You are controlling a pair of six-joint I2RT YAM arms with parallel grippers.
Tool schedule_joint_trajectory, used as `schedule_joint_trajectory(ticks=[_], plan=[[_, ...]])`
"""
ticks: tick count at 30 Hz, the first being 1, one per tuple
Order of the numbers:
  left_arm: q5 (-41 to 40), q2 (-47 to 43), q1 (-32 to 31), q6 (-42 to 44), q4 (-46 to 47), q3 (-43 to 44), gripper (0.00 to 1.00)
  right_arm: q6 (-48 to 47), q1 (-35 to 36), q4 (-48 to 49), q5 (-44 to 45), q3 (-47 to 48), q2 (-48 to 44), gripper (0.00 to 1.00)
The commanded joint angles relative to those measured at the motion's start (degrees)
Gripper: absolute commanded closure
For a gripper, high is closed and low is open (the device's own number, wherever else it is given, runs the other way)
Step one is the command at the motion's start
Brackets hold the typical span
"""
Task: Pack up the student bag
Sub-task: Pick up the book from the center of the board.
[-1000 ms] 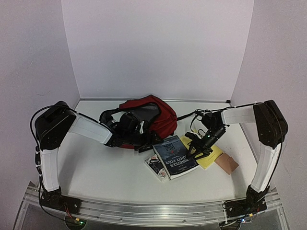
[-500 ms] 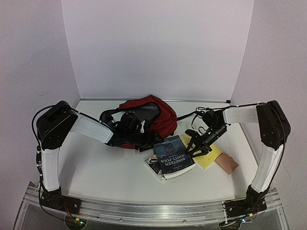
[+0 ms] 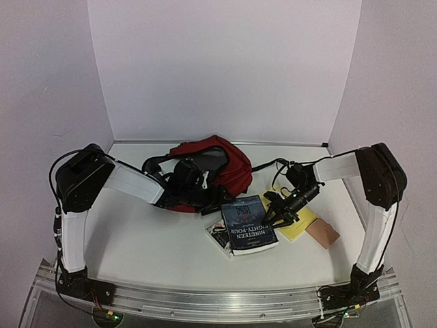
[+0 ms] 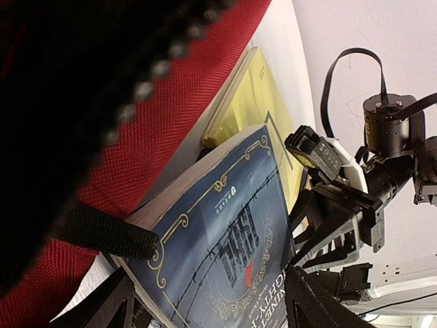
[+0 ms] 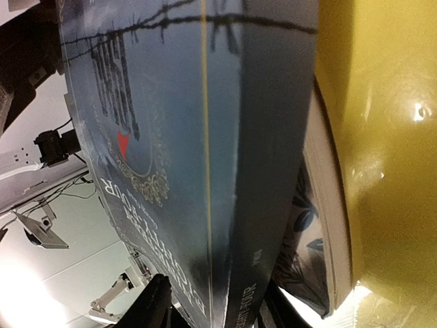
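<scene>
Since 1 second ago, the right gripper [image 3: 276,210] has been narrowed and brought against the right edge of the dark blue 1984 paperback [image 3: 249,225], which has been turned slightly. Its 2 fingers are set astride the spine, but whether a firm clamp is made cannot be told. The left gripper [image 4: 210,294] is spread, with nothing held. From so thin an edge hold the paperback could be tipped or dropped, or the yellow book [image 3: 300,224] dragged along. The student bag [image 3: 229,167] lies mid-frame, up-left of the right fingers and apart from them, its red fabric just beside the left ones.
</scene>
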Motion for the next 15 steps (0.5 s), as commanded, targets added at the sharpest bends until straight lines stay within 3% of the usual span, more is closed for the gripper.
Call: schedule_joint_trajectory(ticks=[1, 3, 4, 8, 15], plan=[[2.7, -0.4, -0.7, 1.2, 1.0, 2.7, 0.23, 0.1, 0.4, 2.5, -2.9, 0.0, -2.9, 0.86], [1.5, -2.4, -0.7, 2.1, -1.5, 2.9, 0.18, 0.9, 0.4, 2.4, -3.5, 0.4, -5.3, 0.99], [0.8, -3.7, -0.7, 2.7, -2.9, 3.0, 0.14, 1.5, 0.4, 2.4, -3.9, 0.8, -6.5, 1.0], [-2.9, -11.4, -0.6, 5.8, -8.9, 2.2, 0.01, 4.1, 0.4, 2.3, -5.3, 4.2, -10.9, 1.0], [-12.5, -25.9, -0.6, 9.8, -13.9, -0.4, 0.0, 9.0, -0.3, 3.1, -4.5, 15.9, -14.2, 1.0]])
